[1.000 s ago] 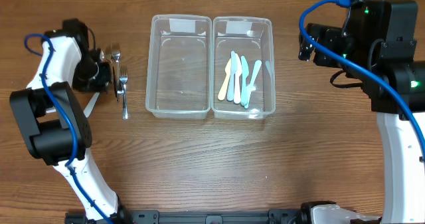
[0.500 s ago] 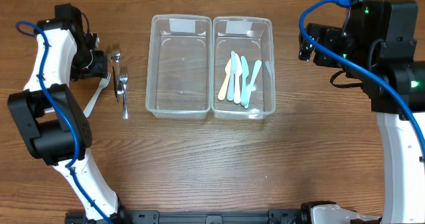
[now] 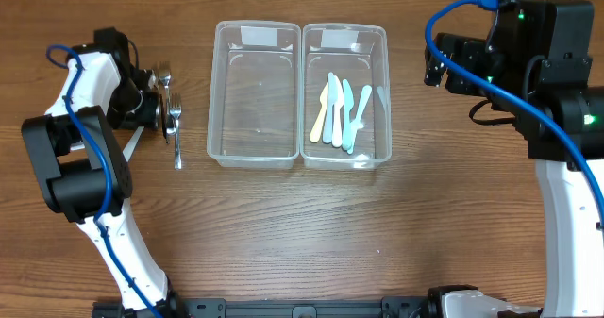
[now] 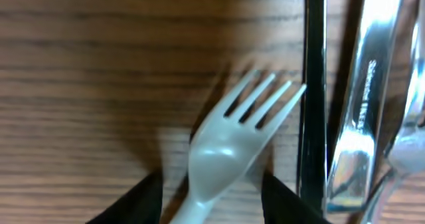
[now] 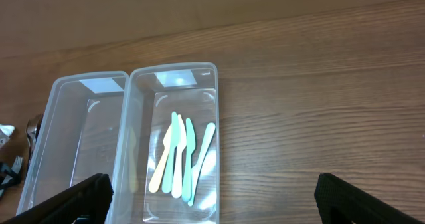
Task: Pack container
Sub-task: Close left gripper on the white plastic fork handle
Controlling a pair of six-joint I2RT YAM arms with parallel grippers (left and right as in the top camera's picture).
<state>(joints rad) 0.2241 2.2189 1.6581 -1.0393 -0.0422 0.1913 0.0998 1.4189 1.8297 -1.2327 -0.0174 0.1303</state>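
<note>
A white plastic fork (image 4: 229, 144) lies on the wooden table with its tines pointing away. My left gripper (image 4: 212, 207) straddles the fork's neck, open, and a gap shows on each side between the handle and the black fingertips (image 4: 136, 204). From overhead, the left gripper (image 3: 143, 110) covers the fork's head and only the handle (image 3: 130, 145) shows. Two clear containers stand side by side: the left one (image 3: 257, 92) holds nothing, and the right one (image 3: 342, 110) holds several pastel plastic knives (image 5: 178, 159). My right gripper (image 5: 212, 201) hangs open high above the table at the right.
Metal forks and spoons (image 3: 171, 110) lie just right of the plastic fork, close to my left fingers. In the left wrist view they appear as shiny handles (image 4: 368, 98) beside a dark strip (image 4: 313, 84). Bare wood lies in front of the containers.
My left gripper opened and drew back, leaving the white fork in full view. It then came down again over the fork's head. The right arm has not moved.
</note>
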